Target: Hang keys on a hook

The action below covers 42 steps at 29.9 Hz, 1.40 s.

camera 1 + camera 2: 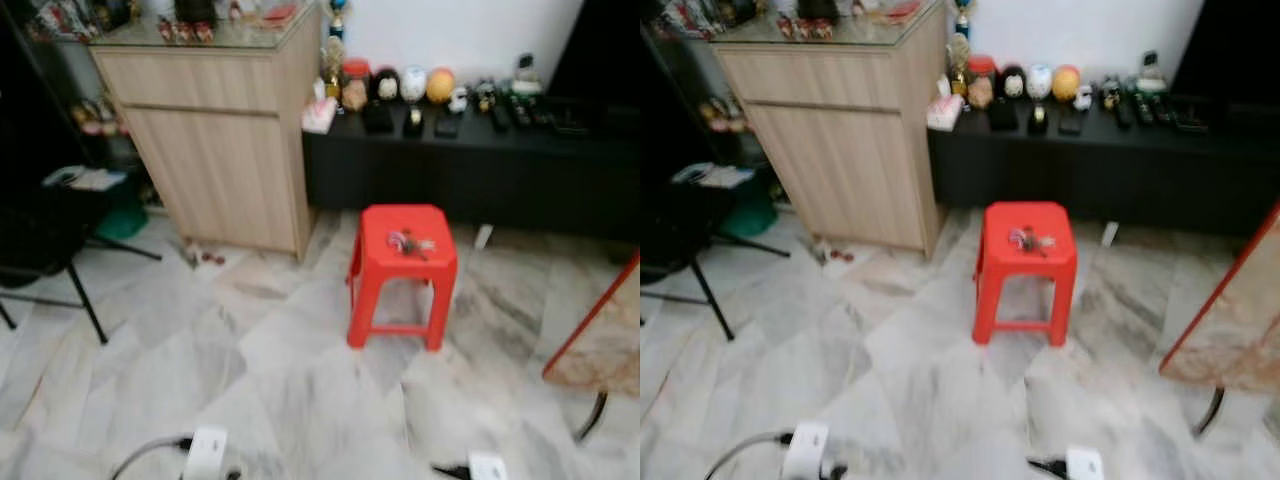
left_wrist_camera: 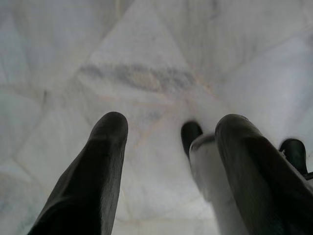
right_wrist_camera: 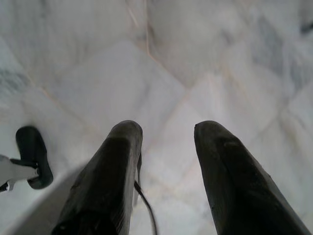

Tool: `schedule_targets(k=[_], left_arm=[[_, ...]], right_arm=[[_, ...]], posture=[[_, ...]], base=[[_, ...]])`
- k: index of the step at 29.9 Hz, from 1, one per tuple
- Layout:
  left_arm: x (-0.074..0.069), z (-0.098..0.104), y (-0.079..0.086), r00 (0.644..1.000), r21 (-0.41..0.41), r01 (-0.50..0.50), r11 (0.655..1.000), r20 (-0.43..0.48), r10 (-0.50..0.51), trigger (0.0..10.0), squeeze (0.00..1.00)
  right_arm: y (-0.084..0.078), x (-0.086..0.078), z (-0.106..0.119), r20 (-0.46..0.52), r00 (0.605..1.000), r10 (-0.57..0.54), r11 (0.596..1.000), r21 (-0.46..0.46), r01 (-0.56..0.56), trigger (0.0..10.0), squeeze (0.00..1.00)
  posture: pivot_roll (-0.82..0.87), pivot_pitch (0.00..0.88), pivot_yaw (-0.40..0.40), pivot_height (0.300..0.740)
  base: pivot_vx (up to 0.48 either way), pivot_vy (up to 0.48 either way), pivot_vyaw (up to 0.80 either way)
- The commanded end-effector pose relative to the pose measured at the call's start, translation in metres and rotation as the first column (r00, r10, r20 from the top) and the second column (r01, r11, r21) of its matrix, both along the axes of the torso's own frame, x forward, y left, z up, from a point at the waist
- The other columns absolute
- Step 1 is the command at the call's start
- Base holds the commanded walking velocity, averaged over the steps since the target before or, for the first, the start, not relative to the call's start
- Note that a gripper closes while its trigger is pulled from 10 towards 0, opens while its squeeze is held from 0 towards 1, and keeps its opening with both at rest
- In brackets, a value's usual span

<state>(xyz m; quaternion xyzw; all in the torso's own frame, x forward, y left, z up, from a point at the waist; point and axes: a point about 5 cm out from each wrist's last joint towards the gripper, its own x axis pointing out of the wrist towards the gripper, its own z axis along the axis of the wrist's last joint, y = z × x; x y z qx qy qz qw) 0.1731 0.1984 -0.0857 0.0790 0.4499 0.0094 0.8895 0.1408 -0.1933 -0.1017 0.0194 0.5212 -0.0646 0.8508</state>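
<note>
1. The left claw (image 2: 168,147) hangs over the pale marble floor (image 2: 146,58), its two black fingers spread apart and gripping nothing.
2. The right claw (image 3: 166,147) also points down at the floor, fingers parted and empty.
3. Ahead on the floor stands a red plastic stool (image 1: 404,268).
4. The keys (image 1: 410,243) lie near the middle of the stool's seat, touching it, a small bunch with red and silver bits; finer detail is blurred.
5. Behind the stool runs a low black surface (image 1: 470,160), with small ornaments lined along its back edge.
6. A light wooden cabinet (image 1: 215,140) stands against that surface's left end.
7. A black folding chair (image 1: 45,250) sits left of the cabinet.
</note>
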Motion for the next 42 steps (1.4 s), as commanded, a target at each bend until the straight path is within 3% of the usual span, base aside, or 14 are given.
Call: schedule_targets(k=[1, 42], left_arm=[[-0.0069, -0.0027, 0.0037, 1.0, 0.006, -0.005, 1.0, -0.025, 0.005, 10.0, 0.0], [-0.003, -0.0005, 0.0081, 1.0, 0.008, -0.016, 1.0, -0.019, 0.016, 10.0, 0.0]], right_arm=[[0.0071, 0.0027, 0.0002, 0.012, 1.0, 0.001, 1.0, 0.021, -0.001, 10.0, 0.0], [0.0085, 0.0075, 0.0018, 0.022, 0.999, 0.034, 0.999, 0.015, -0.034, 10.0, 0.0]], posture=[[-0.07, 0.0, -0.018, 0.74], [-0.05, 0.033, -0.025, 0.74]], base=[[0.3, 0.0, 0.0], [0.306, 0.0, 0.04]])
